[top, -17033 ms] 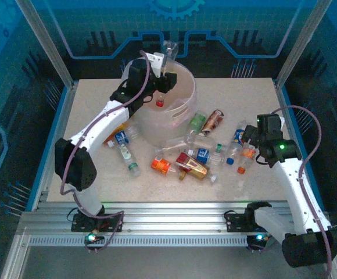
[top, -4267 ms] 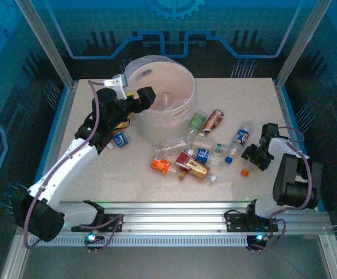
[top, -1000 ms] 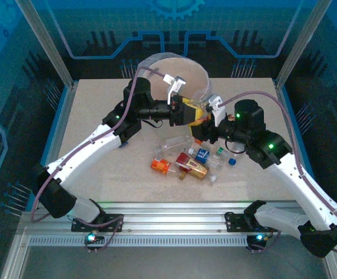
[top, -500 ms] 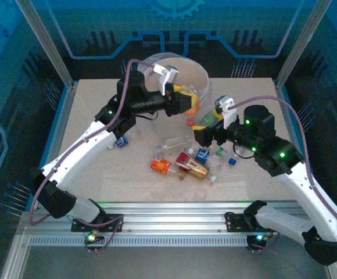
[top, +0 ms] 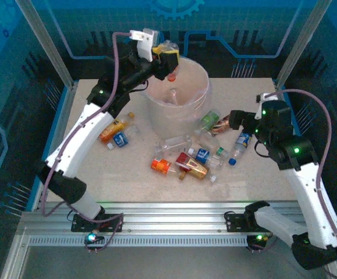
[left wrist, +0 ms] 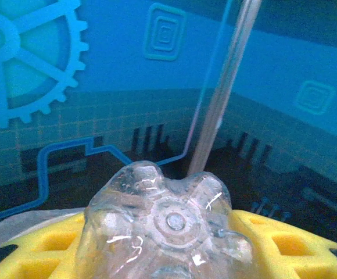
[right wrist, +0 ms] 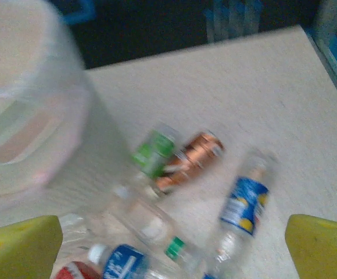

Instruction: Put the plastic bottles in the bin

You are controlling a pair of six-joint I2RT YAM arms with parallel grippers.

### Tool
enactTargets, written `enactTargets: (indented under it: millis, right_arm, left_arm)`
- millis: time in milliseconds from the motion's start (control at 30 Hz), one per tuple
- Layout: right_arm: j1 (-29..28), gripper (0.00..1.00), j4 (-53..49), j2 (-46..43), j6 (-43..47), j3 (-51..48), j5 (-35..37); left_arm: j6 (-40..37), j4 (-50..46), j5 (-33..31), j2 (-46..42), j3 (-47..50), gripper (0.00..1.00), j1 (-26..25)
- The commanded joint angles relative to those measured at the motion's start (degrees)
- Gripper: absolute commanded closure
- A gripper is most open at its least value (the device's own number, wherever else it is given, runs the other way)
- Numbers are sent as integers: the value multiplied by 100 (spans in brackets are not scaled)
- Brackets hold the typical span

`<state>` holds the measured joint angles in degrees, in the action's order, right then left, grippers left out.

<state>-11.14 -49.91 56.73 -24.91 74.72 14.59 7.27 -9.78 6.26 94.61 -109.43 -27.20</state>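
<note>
My left gripper (top: 166,58) hangs over the far rim of the bin (top: 199,87), shut on a clear plastic bottle (top: 169,65) whose red cap points down. In the left wrist view the bottle's base (left wrist: 169,224) sits between the yellow pads (left wrist: 284,247). The right gripper (top: 238,119) stands open to the right of the bin, with nothing between its yellow fingertips (right wrist: 322,247). Below it lie a green-label bottle (right wrist: 154,154), a copper one (right wrist: 194,154) and a blue-label one (right wrist: 244,203). Several more bottles (top: 193,165) lie in front of the bin.
An orange bottle (top: 111,131) and a small blue one (top: 120,139) lie left of the bin under the left arm. An orange-label bottle (top: 161,166) lies at the front of the pile. Blue frame rails (top: 58,133) border the table on the sides.
The left gripper has risen with the clear bottle from beside the bin to above its far rim. The right gripper has opened and drawn back to the right.
</note>
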Motion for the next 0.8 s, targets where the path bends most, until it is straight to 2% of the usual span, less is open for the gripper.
enactTargets:
  millis: [0,100,233,567,767]
  right_arm:
    - [976,0,-593,403,-414,-227,-1218]
    - [1381,0,-488,815,-341,-517,-1865]
    - [1565,0,-240,1132,-294,-913,-2099]
    - [1642,0,291,1536,-304,-1663,-1732]
    - [1650,0,568,2055,-282,-1766,-1559]
  left_arm:
    - [-366,-317,-398,513,-514,65,79]
    - [-326,-576,-414,925,-777,64,92]
    - [-228,-565,-424,1248,-713,64,92]
    - [-24,-367,-541,1739,-219,62,92]
    - [71,-366,-616,1898,-6,56,119]
